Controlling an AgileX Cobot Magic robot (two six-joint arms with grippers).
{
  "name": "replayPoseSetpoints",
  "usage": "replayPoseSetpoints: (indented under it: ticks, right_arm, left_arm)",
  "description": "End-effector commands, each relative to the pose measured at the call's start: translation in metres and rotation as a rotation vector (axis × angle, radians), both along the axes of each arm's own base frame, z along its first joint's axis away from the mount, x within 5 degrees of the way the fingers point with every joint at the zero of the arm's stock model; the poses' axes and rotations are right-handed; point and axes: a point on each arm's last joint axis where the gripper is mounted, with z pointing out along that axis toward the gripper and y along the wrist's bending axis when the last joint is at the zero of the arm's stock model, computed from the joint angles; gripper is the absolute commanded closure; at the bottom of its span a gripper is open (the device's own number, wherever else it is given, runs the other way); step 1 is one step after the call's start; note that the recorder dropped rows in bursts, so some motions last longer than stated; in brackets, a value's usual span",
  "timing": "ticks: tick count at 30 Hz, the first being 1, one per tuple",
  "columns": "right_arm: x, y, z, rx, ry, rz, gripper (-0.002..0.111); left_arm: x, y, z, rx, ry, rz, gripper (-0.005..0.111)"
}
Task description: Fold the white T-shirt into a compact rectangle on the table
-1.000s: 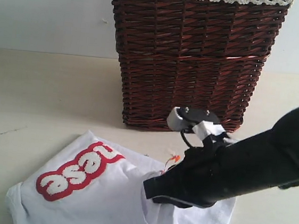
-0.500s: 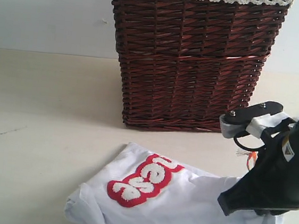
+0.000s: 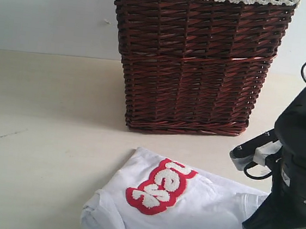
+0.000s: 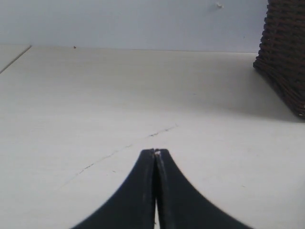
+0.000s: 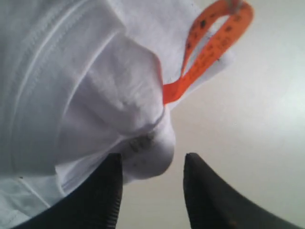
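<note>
White T-shirt (image 3: 214, 208) bunched on table (image 3: 46, 136), wicker basket (image 3: 194, 64) behind, interior hidden

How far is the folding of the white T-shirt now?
Done: the white cotton T-shirt with red-outlined letters lies on the pale cream table, crumpled. In hand: the right gripper, fingers open, sits at its orange neck tag, holding nothing. Left: every neat fold; the left gripper is shut.
</note>
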Motion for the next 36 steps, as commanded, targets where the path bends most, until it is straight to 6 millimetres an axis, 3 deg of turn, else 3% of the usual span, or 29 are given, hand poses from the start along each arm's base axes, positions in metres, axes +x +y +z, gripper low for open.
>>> replayPoseSetpoints:
  ticks: [1, 4, 7, 11, 12, 20, 24, 31, 36]
  right_arm:
    - [0.012, 0.004, 0.017, 0.008, -0.063, 0.001, 0.067]
    - [0.022, 0.013, 0.035, 0.101, -0.152, -0.007, 0.071]
    - [0.031, 0.032, 0.043, 0.314, -0.250, 0.045, 0.079]
    - [0.036, 0.065, 0.027, 0.580, -0.260, 0.154, 0.106]
    - [0.037, 0.072, 0.019, 0.599, -0.240, 0.170, 0.108]
    - [0.039, 0.125, -0.059, 0.542, -0.026, 0.245, 0.108]
    - [0.025, 0.152, -0.081, 0.489, 0.150, 0.352, 0.108]
    - [-0.011, 0.190, -0.078, 0.486, 0.210, 0.648, 0.108]
    - [-0.004, 0.197, -0.063, 0.504, 0.044, 0.626, 0.108]
  left_arm:
    - [0.000, 0.000, 0.001, -0.012, -0.011, 0.001, 0.107]
    - [0.000, 0.000, 0.001, -0.012, -0.011, 0.001, 0.107]
    - [0.000, 0.000, 0.001, -0.012, -0.011, 0.001, 0.107]
    - [0.000, 0.000, 0.001, -0.012, -0.011, 0.001, 0.107]
    - [0.000, 0.000, 0.001, -0.012, -0.011, 0.001, 0.107]
    - [0.000, 0.000, 0.001, -0.012, -0.011, 0.001, 0.107]
    - [0.000, 0.000, 0.001, -0.012, -0.011, 0.001, 0.107]
    - [0.000, 0.000, 0.001, -0.012, -0.011, 0.001, 0.107]
    - [0.000, 0.000, 0.001, -0.012, -0.011, 0.001, 0.107]
